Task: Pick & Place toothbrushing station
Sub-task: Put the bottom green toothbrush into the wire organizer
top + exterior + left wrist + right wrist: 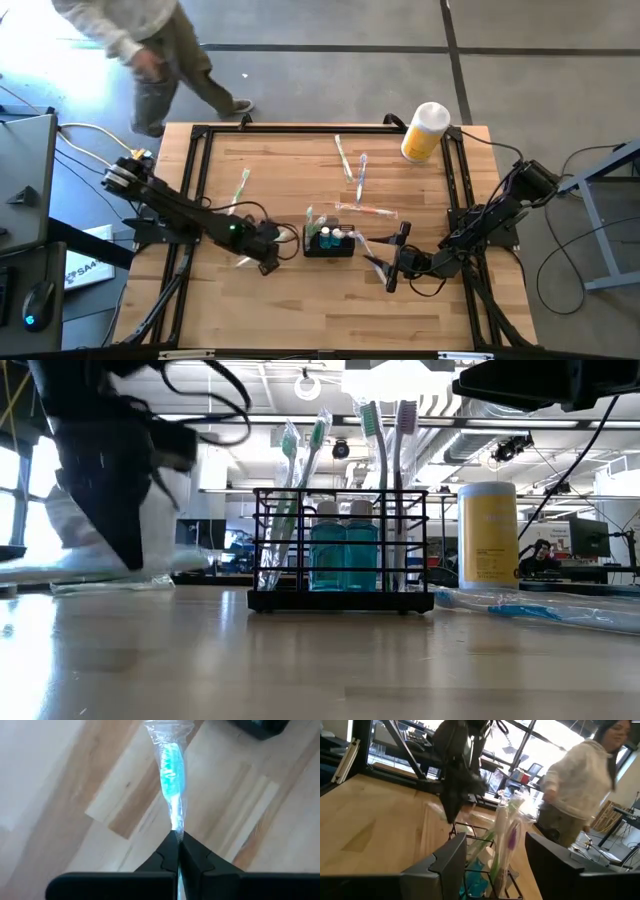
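Left gripper clenched on clear-wrapped teal toothbrush, just left of small black wire-mesh rectangular caddy at table's middle front; right gripper released, just right of caddy

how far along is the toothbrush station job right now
Done: the caddy already holds four toothbrushes and blue bottles. In hand: the left gripper is shut on a wrapped toothbrush. Left: several wrapped brushes lie on the table. The right gripper waits open beside the caddy.
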`<move>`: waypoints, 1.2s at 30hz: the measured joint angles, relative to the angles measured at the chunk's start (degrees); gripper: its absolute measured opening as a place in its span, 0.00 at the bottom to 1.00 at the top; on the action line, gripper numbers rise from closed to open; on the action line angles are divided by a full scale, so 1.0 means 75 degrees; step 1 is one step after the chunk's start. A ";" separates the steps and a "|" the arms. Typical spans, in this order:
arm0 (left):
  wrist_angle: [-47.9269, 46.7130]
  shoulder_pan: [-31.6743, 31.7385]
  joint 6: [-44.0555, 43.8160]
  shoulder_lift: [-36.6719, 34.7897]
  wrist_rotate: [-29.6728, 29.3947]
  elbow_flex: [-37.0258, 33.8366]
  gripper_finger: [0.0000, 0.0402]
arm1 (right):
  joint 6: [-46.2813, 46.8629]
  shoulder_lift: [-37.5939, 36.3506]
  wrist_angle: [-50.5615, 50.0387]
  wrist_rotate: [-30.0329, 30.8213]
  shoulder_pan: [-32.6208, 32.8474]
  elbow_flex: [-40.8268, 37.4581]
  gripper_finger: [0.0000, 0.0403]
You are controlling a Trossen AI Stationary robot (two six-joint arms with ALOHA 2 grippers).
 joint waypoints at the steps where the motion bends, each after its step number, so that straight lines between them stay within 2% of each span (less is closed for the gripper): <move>1: -0.0055 -0.0098 -0.0003 -0.0162 -0.0121 -0.0003 0.01 | 0.0000 0.0000 0.0003 0.0000 0.0000 0.0000 0.48; 6: -0.0027 -0.0670 0.0167 -0.1027 -0.0845 0.0197 0.00 | -0.0064 -0.0003 0.0003 0.0003 -0.0001 0.0000 0.48; 10: 0.0213 -0.1329 0.0750 -0.1690 -0.1760 0.0534 0.00 | -0.0082 -0.0006 0.0170 -0.0020 0.0035 0.0000 0.48; 15: 0.1817 -0.2249 0.2406 -0.2198 -0.3227 0.0614 0.00 | -0.0362 -0.0005 0.0780 -0.0376 0.0222 0.0000 0.48; 19: 0.3607 -0.2681 0.4066 -0.2101 -0.3778 0.0433 0.00 | -0.0970 -0.0003 0.1616 -0.1093 0.0380 0.0000 0.48; 22: 0.5029 -0.2710 0.5106 -0.1792 -0.3761 0.0295 0.00 | -0.1289 -0.0003 0.2121 -0.1584 0.0414 0.0000 0.48; 26: 0.6506 -0.2517 0.6269 -0.1247 -0.3521 0.0194 0.00 | -0.1492 -0.0003 0.2279 -0.1816 0.0399 0.0233 0.48; 36: 0.9097 -0.1211 0.8025 -0.0057 -0.1115 0.0185 0.00 | -0.1222 -0.0003 0.0829 -0.1872 0.0091 0.1335 0.48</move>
